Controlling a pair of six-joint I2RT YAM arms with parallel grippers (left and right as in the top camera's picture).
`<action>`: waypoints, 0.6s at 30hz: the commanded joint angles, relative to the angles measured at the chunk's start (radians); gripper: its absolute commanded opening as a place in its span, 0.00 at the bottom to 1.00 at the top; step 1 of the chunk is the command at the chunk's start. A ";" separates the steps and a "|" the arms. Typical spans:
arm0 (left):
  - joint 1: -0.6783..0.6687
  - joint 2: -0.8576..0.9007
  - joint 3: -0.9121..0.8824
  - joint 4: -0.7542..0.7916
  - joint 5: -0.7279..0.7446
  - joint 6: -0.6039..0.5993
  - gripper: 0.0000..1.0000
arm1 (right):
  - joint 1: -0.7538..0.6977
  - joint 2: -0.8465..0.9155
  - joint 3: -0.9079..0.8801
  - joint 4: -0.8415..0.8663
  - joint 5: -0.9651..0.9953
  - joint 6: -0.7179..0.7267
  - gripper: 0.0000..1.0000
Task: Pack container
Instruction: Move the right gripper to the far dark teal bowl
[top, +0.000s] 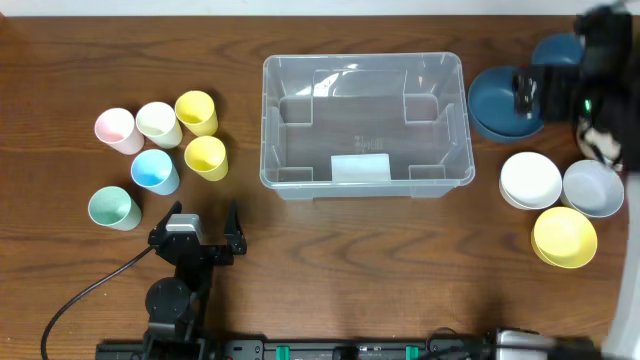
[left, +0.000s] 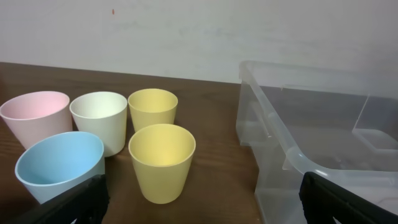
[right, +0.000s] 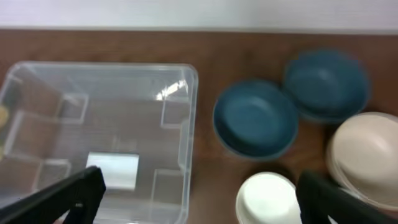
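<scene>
**Left gripper (top: 204, 218) and right gripper (top: 523, 92) both spread wide; container (top: 365, 125) at mid-worktop**

Left gripper rests low at the near edge of the worktop (top: 330, 250), its jaws wide apart and holding nothing. It points toward a cluster of cups and is clear of all of them. Its wrist camera looks across the cups, with a corner of the container on the right.

The right gripper hangs above the far right of the worktop, over a dark blue bowl (top: 500, 105). It is blurred in the overhead view, but its wrist view shows its two fingers at opposite edges of the frame, so its jaws are also wide apart with nothing between them.

The container is a clear plastic bin standing upright in the middle of the worktop, between the cups and the bowls and touching none of them. A whitish label (top: 360, 168) shows on its base near the front wall.

Left of it stand six cups:
- pink cup (top: 115, 129)
- cream cup (top: 158, 122)
- far yellow cup (top: 196, 112)
- near yellow cup (top: 206, 156)
- blue cup (top: 155, 171)
- green cup (top: 113, 208)

Right of it are more bowls: a second dark blue bowl (top: 557, 50) farther back, then a white bowl (top: 530, 180), a pale grey bowl (top: 592, 188) and a yellow bowl (top: 565, 236) nearer the front.
</scene>
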 joint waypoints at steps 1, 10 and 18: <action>0.006 -0.006 -0.024 -0.032 -0.008 0.013 0.98 | -0.016 0.094 0.088 -0.042 -0.021 -0.003 0.99; 0.006 -0.006 -0.024 -0.032 -0.008 0.013 0.98 | -0.222 0.282 0.079 -0.072 -0.017 0.296 0.88; 0.006 -0.006 -0.024 -0.032 -0.008 0.013 0.98 | -0.280 0.449 0.079 -0.076 0.017 0.311 0.76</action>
